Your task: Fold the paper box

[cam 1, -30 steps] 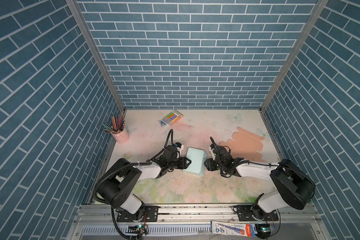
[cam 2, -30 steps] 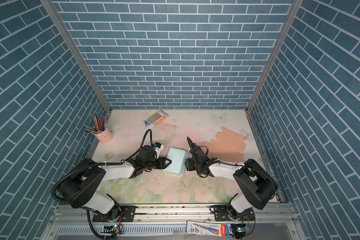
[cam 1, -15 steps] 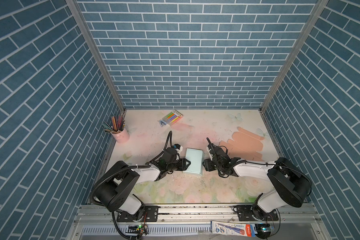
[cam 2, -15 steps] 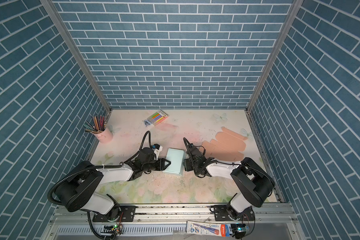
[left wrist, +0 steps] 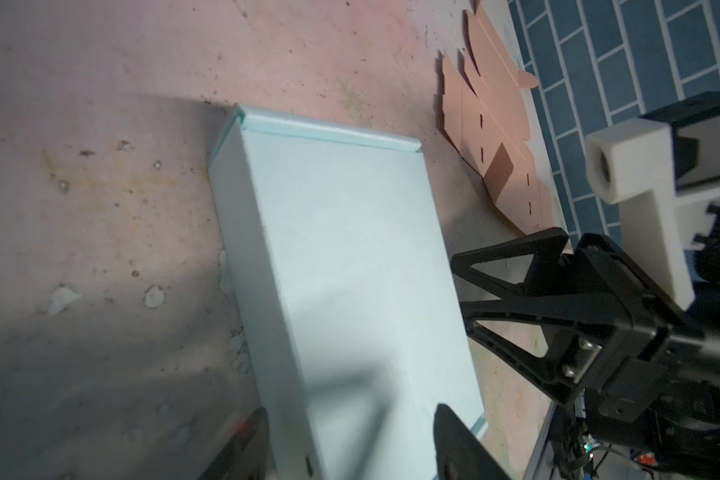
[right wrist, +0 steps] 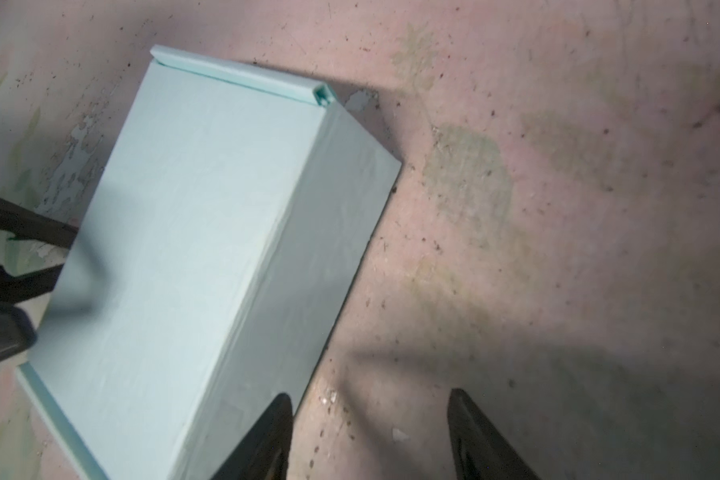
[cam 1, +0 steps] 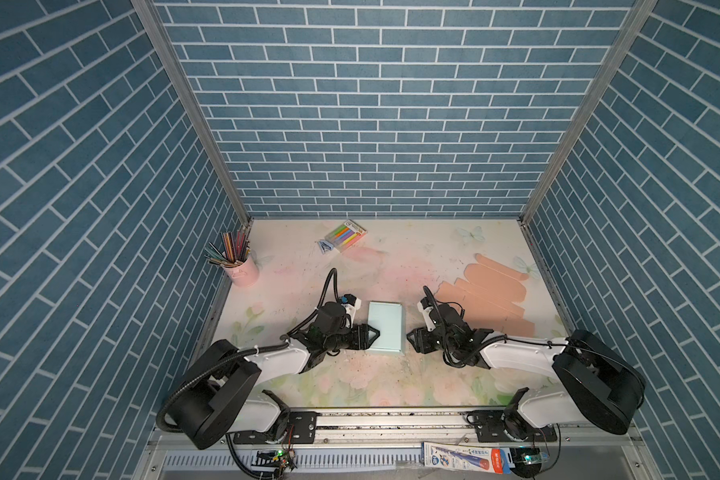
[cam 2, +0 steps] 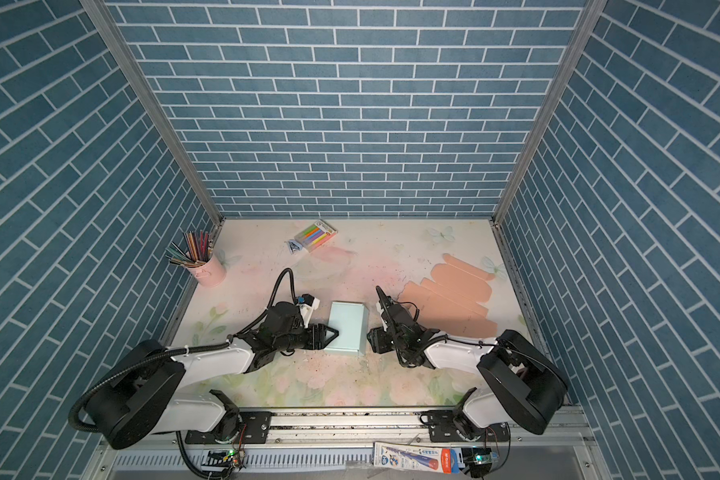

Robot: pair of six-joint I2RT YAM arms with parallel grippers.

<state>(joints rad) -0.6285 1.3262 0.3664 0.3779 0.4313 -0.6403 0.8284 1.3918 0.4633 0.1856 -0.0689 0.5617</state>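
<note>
A pale mint paper box (cam 1: 385,328), already a closed oblong, lies flat at the middle of the flower-printed desk (cam 1: 350,384), its long sides running near to far, between the two arms. The left gripper (cam 1: 371,336) sits at the near end of the box's left side. Its jaws stand apart with that corner of the box between them. No pinch shows, though I cannot tell whether a pad brushes the card. The right gripper (cam 1: 414,338) is just beside the near end of the box's right side, jaws wide over bare desk and holding nothing. At the far end a narrow folded lip (right wrist: 242,79) runs across the box's width and looks slightly raised.

The box is likely very light and hollow, made of thin card that dents under a hard squeeze and skids on the desk if pushed from one side only. Its broad top would cave in, so the folded edges and corners are the stiff places to take it, best with both long sides braced together. Well apart at the far right lie flat peach card blanks (cam 1: 485,293).
</note>
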